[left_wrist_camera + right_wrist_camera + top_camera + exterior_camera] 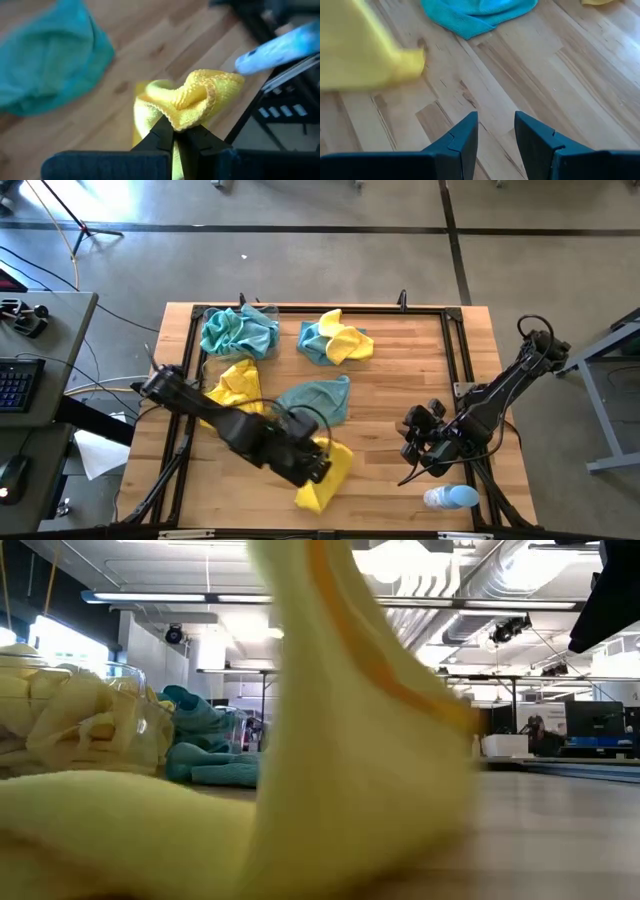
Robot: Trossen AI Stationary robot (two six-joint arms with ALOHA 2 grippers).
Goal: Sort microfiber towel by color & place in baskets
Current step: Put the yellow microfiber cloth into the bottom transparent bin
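Microfiber towels are partly sorted. In the high view, the teal basket [238,332] at the upper left of the table holds a heap of teal cloths, and the yellow basket [236,385] just below it holds yellow ones; its clear wall shows better in the low view, at the left edge. Still loose on the wood are a mixed teal-and-yellow pair [335,339] at upper centre, a single teal towel [318,398] in the middle, and the yellow towel [330,477] at lower centre that the left gripper [318,465] has pinched. So I judge the job roughly half done: at least four cloths are left to bin.

The left wrist view shows what the overhead one cannot: the fingers [161,136] are closed tight on a raised fold of the yellow towel, with the pale-blue bottle [280,46] blurred toward the upper right. The low view is about half filled by that same lifted yellow cloth, but it still shows teal cloths and the room behind.

The right gripper [418,442] waits at the lower right of the table, above bare boards. Its wrist view shows its fingers [465,137] standing partly apart with nothing between them.
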